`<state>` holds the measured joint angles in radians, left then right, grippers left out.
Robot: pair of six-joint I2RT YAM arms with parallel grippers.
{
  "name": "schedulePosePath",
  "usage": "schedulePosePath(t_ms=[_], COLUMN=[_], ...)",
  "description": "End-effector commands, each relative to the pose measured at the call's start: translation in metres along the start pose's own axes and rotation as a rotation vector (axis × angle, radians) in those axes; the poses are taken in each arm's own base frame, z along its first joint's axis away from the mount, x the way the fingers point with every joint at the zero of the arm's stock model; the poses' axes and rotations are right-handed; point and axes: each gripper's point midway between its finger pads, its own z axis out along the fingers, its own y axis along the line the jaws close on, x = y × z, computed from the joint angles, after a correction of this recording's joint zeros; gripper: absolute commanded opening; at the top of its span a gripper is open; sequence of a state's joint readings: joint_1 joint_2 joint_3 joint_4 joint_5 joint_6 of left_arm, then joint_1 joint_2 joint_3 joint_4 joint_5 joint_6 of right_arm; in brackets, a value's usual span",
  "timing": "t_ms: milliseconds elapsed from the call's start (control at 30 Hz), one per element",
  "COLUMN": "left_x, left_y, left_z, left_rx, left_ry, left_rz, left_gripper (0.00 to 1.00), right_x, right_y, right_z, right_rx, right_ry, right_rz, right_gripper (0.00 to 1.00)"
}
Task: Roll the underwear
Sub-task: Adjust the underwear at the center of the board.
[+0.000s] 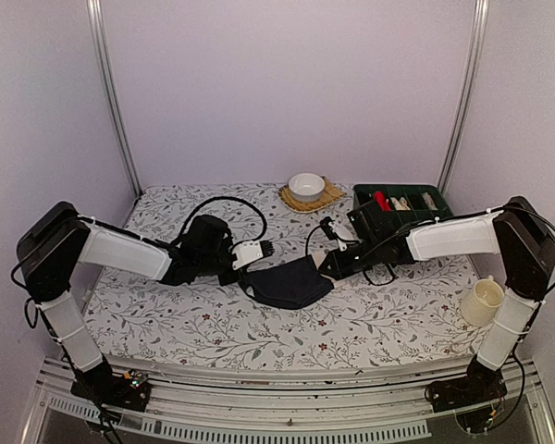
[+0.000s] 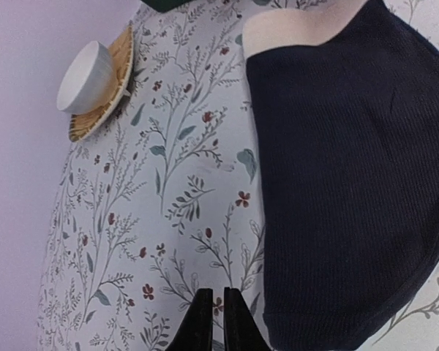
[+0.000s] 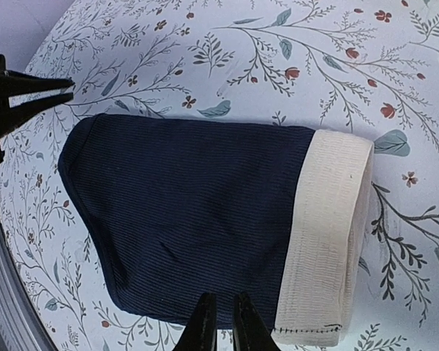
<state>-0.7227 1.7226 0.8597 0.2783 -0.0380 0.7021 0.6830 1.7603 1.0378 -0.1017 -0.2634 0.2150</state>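
1. Item: one dark navy ribbed-knit underwear garment (image 3: 190,219) w/ a broad cream elastic waistband (image 3: 328,234). It lies flat at mid-table on the floral-print tablecloth (image 1: 213,324), between the two arms. Judged: no roll begun yet.
2. L gripper (image 2: 217,319): fingers together, nothing held. Tips sit over bare tablecloth, just beside the garment's narrow rounded end.
3. R gripper (image 3: 223,319): only a narrow gap between tips, at the garment's long edge near the waistband. Cannot tell whether cloth is pinched.
4. Handling (est.): light, soft and limp, w/ no stiffness, so it sags if lifted at one point. The ribbed knit should give the pads fair friction. It may drag on the tablecloth and bunch.
5. Grip pts (est.): the waistband is the thickest, firmest part, so hold it there to anchor. Pinch the narrow end low, catching all layers, and turn it over toward the waistband.
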Motion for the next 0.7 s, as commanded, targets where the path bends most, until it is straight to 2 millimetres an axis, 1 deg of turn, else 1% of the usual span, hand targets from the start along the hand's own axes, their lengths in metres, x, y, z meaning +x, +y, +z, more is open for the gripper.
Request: schedulePosePath(t_ms=[0, 133, 200, 300, 433, 533, 667], left_x=[0.013, 0.022, 0.028, 0.041, 0.060, 0.075, 0.091], left_y=[-0.015, -0.036, -0.043, -0.049, -0.067, -0.079, -0.091], left_z=[0.009, 0.008, 0.007, 0.009, 0.015, 0.018, 0.020], left_rx=[0.063, 0.132, 0.148, 0.164, 0.226, 0.251, 0.268], left_ry=[0.018, 0.013, 0.027, 0.070, 0.162, 0.225, 0.287], left_rz=[-0.004, 0.031, 0.055, 0.081, 0.122, 0.169, 0.209], left_gripper=[0.08, 0.08, 0.06, 0.05, 0.05, 0.05, 0.05], right_x=[0.011, 0.030, 0.036, 0.042, 0.046, 0.049, 0.062], right_y=[-0.003, -0.009, -0.012, -0.013, -0.019, -0.026, -0.036], right_z=[0.015, 0.022, 0.023, 0.026, 0.031, 0.031, 0.033], right_rx=[0.000, 0.008, 0.011, 0.009, 0.029, 0.034, 0.033], right_ry=[0.019, 0.059, 0.067, 0.082, 0.104, 0.102, 0.126], right_rz=[0.050, 0.071, 0.084, 0.092, 0.122, 0.153, 0.208], right_gripper=[0.09, 0.08, 0.08, 0.08, 0.08, 0.08, 0.08])
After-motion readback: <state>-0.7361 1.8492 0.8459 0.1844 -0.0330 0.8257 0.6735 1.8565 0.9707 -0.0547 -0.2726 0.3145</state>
